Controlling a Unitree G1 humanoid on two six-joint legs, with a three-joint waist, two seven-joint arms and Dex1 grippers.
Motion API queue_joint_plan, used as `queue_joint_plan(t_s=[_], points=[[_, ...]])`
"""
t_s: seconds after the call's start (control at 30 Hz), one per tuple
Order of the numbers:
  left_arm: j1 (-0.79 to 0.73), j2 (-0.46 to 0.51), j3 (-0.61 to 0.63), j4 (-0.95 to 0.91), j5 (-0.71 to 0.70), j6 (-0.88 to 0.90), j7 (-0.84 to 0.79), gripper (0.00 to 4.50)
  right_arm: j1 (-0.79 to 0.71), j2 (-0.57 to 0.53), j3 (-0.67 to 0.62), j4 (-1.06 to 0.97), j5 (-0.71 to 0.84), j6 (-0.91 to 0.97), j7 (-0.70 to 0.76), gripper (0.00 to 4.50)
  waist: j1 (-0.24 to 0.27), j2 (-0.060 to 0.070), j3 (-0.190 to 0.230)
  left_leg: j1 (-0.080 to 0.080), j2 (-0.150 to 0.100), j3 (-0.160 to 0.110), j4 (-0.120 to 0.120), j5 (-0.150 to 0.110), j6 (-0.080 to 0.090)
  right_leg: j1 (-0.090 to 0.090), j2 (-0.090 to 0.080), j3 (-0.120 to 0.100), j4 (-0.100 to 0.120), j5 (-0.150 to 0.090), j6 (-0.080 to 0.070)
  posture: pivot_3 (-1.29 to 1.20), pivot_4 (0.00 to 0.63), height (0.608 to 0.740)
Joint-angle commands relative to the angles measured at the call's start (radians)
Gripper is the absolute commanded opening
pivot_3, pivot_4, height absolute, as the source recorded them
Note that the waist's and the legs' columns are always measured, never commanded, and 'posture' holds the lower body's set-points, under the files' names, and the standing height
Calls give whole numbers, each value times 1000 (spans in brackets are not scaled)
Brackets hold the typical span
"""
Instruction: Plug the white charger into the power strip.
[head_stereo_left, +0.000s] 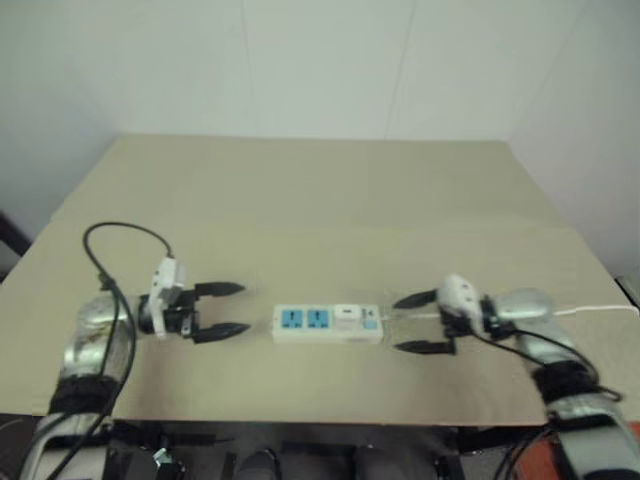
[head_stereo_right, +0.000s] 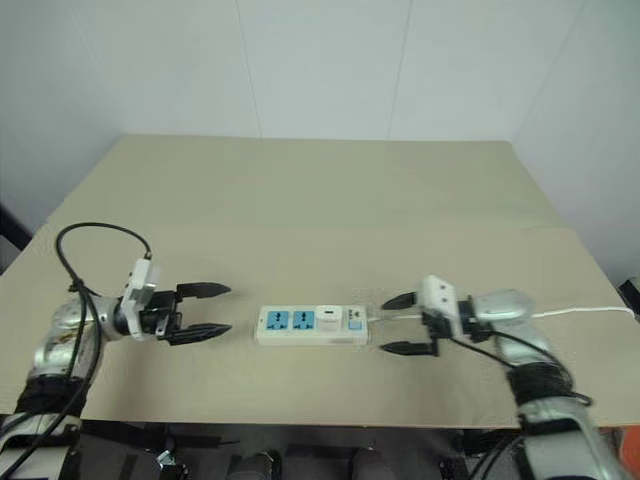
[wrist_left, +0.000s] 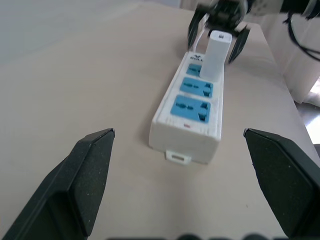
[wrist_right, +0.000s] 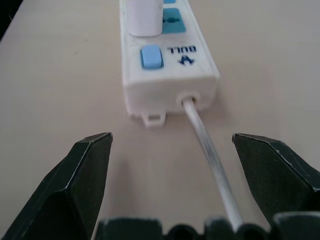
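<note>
On the left side of the flat beige tabletop (head_stereo_left: 320, 190), the left gripper (head_stereo_left: 221, 311) is hovering with its two black fingers spread wide apart and gripping nothing, its tips pointing toward the near end of the strip and standing just clear of it. A black cable (head_stereo_left: 110, 245) is looping above that wrist. At the centre, the power strip (head_stereo_left: 328, 324), a long narrow white plastic bar with blue socket faces, is lying flat along the front part of the table, lengthwise between the two grippers. The white charger (wrist_left: 217, 54), a small plain white plastic block, is standing upright in the socket nearest the blue switch (wrist_right: 151, 56), leaving two blue sockets bare on the left; it appears fully seated, so the task looks complete. From the switch end, the thin white cord (wrist_right: 210, 152) is running off to the right edge of the table. On the right, the right gripper (head_stereo_left: 416, 322) is sitting with its black fingers parted and empty, straddling the cord just beyond the strip's end without touching the strip. Both grippers are likely placed at opposite ends because each was positioned to steady the strip during insertion.
</note>
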Motion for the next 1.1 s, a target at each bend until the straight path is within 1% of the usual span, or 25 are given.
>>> queue_joint_plan(t_s=[0.03,0.2,0.37,0.53,0.7,0.8,0.93,1.03,1.1], points=[[12,23,27,-44,-24,10,6,4500,55,-88,-79,-128,79,65,51,4479,0,0,2,2,0,0,0,0,0,1,0,0,0,-3,4,0,150,740],[-24,12,6,-47,-31,43,21,4500,126,-154,-156,-185,90,69,0,4479,-3,-1,3,2,1,1,3,0,0,2,1,0,0,-1,6,0,150,740],[-79,10,-26,-8,-8,43,8,4500,198,-175,-212,-247,102,81,-57,4479,0,-1,5,2,1,2,5,2,-1,2,1,1,0,1,8,0,150,740],[-101,39,-51,7,-7,66,-46,4500,295,-199,-296,-346,111,122,-140,4479,0,-1,5,0,1,2,5,2,-1,1,1,1,0,1,8,0,150,740],[-194,41,-93,131,25,52,-94,4500,398,-197,-378,-489,128,185,-218,4479,2,-2,5,1,1,2,5,2,-1,2,2,1,1,1,8,0,150,740],[-255,45,-165,198,31,15,-95,4500,457,-189,-406,-559,134,214,-258,4479,5,-2,5,1,1,2,8,2,-1,3,2,0,1,1,8,0,150,740],[-331,65,-270,273,-30,11,-95,4500,521,-190,-436,-653,131,262,-317,4479,3,-2,5,-2,1,2,14,2,-1,3,1,1,1,2,11,0,150,740],[-380,147,-442,259,-159,90,-95,4500,538,-194,-445,-706,137,299,-348,4479,-3,-3,6,-4,1,2,16,2,-1,2,1,1,2,3,12,0,150,740],[-421,166,-527,277,-201,87,-95,4500,546,-198,-441,-726,137,318,-355,4479,-4,-3,6,-4,2,2,16,2,-1,2,2,1,2,3,11,0,150,740]])
